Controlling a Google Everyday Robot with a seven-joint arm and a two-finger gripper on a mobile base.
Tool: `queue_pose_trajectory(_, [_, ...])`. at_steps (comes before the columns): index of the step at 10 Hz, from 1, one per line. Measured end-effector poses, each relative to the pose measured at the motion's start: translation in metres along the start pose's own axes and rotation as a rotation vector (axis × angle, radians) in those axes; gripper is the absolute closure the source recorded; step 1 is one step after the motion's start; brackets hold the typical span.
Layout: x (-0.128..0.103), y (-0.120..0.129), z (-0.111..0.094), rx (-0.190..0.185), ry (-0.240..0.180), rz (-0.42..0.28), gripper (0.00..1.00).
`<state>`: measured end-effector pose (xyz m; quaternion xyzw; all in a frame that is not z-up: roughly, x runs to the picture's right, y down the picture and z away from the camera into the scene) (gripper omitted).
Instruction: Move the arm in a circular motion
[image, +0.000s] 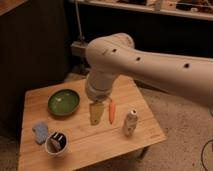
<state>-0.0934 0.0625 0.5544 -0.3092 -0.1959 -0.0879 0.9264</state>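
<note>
Camera view: you look down on a wooden bench (100, 142) with the arm across it.
Arm: you see the arm (150, 62), thick off-white rounded segments with small dark holes, reaching in from the right edge and bending down over the middle of the bench.
Gripper: you find the tan flat gripper (96, 114) hanging below the arm's last joint, over the bench centre, just left of the carrot; whether its fingers are apart or together you cannot tell.
Carrot: an orange carrot (112, 111) lies lengthwise on the wood, just beside the gripper.
Bowl: a green bowl (64, 102) sits on the left part of the bench, near the gripper but apart from it.
Bottle: a small pale bottle (130, 123) stands upright to the right of the carrot.
Front left corner: you see a blue sponge (40, 132) and, just beside it, a white cup (56, 143) with dark contents.
</note>
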Motion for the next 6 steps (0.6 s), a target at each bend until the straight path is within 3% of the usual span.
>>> queue_pose_trajectory(3, [-0.045, -0.041, 0.031, -0.016, -0.045, -0.085, 0.20])
queue_pose_trajectory(6, [-0.049, -0.097, 0.041, -0.006, -0.035, -0.127, 0.20])
